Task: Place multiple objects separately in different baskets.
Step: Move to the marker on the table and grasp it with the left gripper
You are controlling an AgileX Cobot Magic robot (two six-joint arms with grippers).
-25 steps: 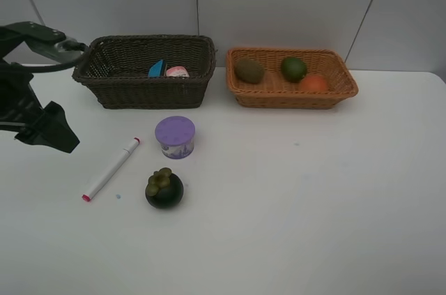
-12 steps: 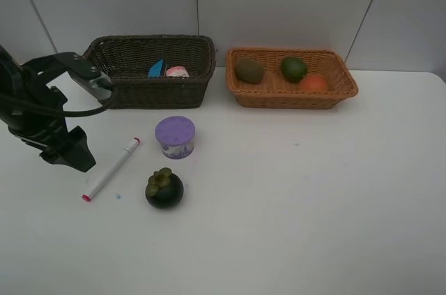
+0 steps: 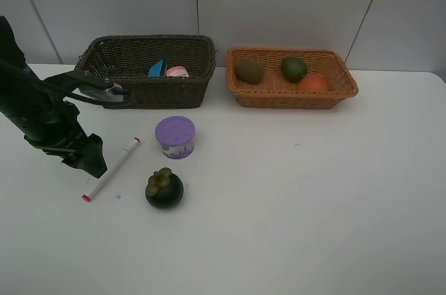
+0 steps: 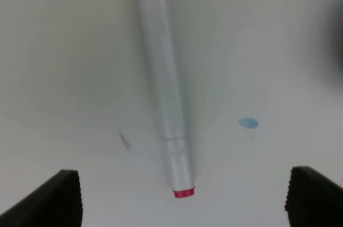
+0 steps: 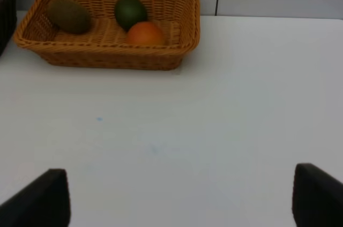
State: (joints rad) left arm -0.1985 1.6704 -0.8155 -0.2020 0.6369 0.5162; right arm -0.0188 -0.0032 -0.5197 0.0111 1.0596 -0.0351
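From the high camera, counted two rectangular woven wicker baskets side by side at the back of the white desk (image 3: 313,204): a dark brown, deeper basket (image 3: 139,93) with a blue flat block (image 3: 156,69) and a pink bottle (image 3: 177,71) inside, and a light orange-tan, shallower basket (image 3: 289,98) with a brown kiwi (image 3: 249,70), a green lime (image 3: 293,69) and an orange-red fruit (image 3: 314,83) inside. Read that split as the sorting rule: fruit to the light basket, made goods to the dark one. Found three things not yet sorted on the desk: a purple-lidded tub (image 3: 174,136), a dark mangosteen (image 3: 164,189) in front of it, and a white marker (image 3: 110,169) lying flat just beside both. Saw the black left arm (image 3: 42,117) reaching down at the marker's red-tipped end, so judged the marker the pick in hand. Saw nothing of the right arm here. From the left wrist, looked down along the marker, its red end between the left jaws, spread wide and gripping nothing; judged this a line-up for closing across the barrel, though could not tell how near the desk. Noted a small blue spot (image 4: 248,123) beside the marker. From the right wrist, found the right jaws likewise wide and empty, well back from the light basket, probably to keep clear.
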